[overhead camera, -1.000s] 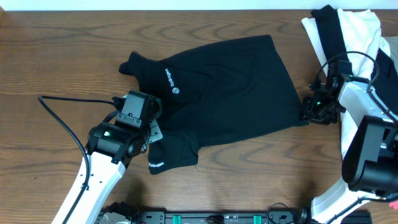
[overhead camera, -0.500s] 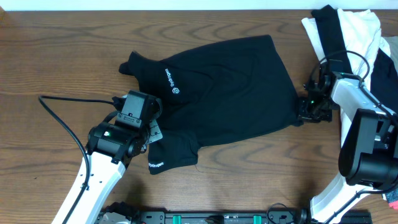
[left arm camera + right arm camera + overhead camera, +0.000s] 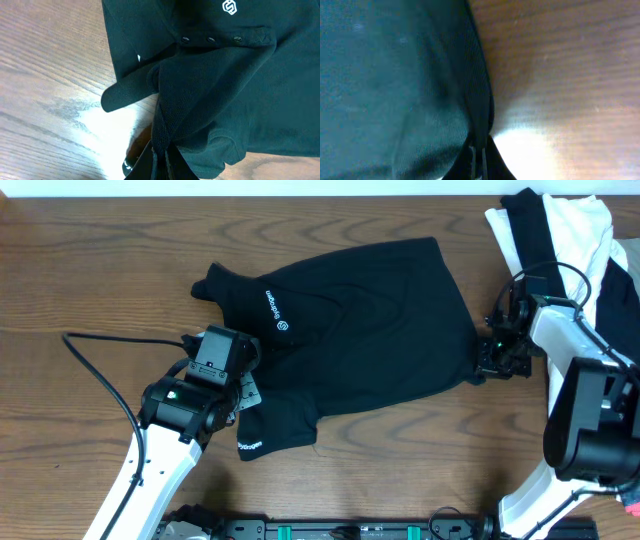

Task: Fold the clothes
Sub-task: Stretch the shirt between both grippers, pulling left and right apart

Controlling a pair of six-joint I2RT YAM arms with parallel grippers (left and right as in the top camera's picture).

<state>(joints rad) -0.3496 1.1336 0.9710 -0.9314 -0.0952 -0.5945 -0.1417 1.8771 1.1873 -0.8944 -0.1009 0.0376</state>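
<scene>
A black short-sleeved shirt (image 3: 360, 320) with small white logo lettering (image 3: 276, 308) lies spread on the wooden table (image 3: 90, 270), collar to the left. My left gripper (image 3: 243, 392) is shut on the shirt's lower-left edge near the collar; in the left wrist view the fabric (image 3: 200, 90) is pinched between the jaws (image 3: 161, 162). My right gripper (image 3: 484, 362) is shut on the shirt's right hem corner; the right wrist view shows the hem (image 3: 477, 100) running into the closed jaws (image 3: 479, 160). More black and white clothes (image 3: 560, 230) are piled at the top right.
A black cable (image 3: 100, 370) loops across the table left of the left arm. The right arm's white body (image 3: 590, 410) stands along the right edge. A dark rail (image 3: 350, 530) runs along the table's front edge.
My right gripper has moved a little left and closed on the shirt's right hem corner. The left arm has not moved.
</scene>
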